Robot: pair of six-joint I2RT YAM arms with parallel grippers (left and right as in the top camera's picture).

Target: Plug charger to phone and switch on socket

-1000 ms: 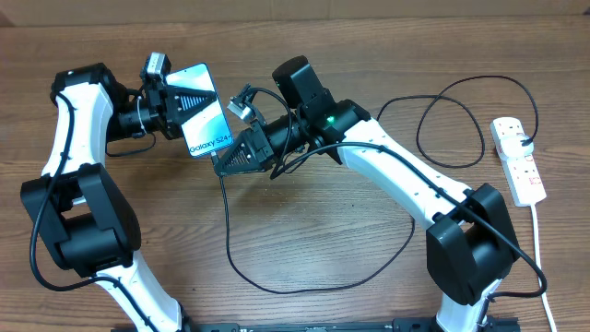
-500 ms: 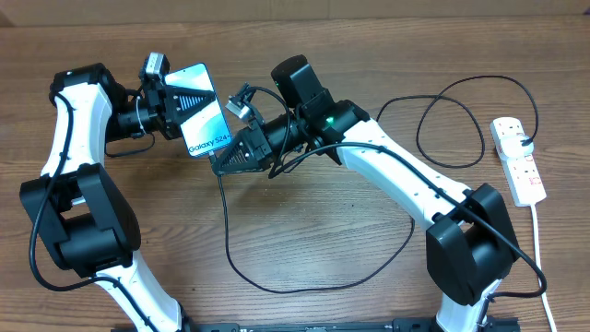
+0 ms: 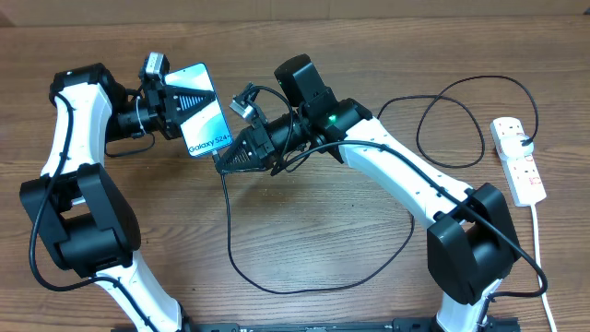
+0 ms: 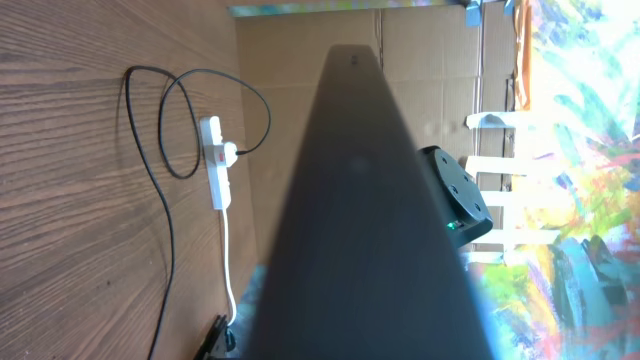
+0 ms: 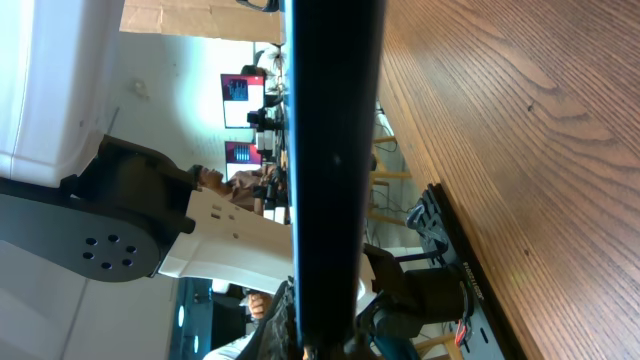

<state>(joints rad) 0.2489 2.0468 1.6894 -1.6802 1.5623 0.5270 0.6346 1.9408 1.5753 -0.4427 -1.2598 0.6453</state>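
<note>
My left gripper (image 3: 181, 111) is shut on the phone (image 3: 208, 118) and holds it tilted above the table at the back left, its light screen with "Galaxy S24" facing up. The phone's dark back fills the left wrist view (image 4: 370, 200), and its dark edge runs down the right wrist view (image 5: 330, 150). My right gripper (image 3: 224, 161) is at the phone's lower short end, shut on the charger's connector tip. The charger cable (image 3: 228, 240) loops across the table to its plug (image 3: 525, 141) in the socket (image 3: 518, 171) at the far right. The socket also shows in the left wrist view (image 4: 215, 165).
The socket's white cord (image 3: 540, 258) runs towards the table's front right edge. A cable loop (image 3: 452, 120) lies at the back right. The arm bases stand at the front left and front right. Cardboard stands behind the table (image 4: 300, 60).
My right gripper has stayed at the phone's lower end. The left gripper and the phone have not visibly moved.
</note>
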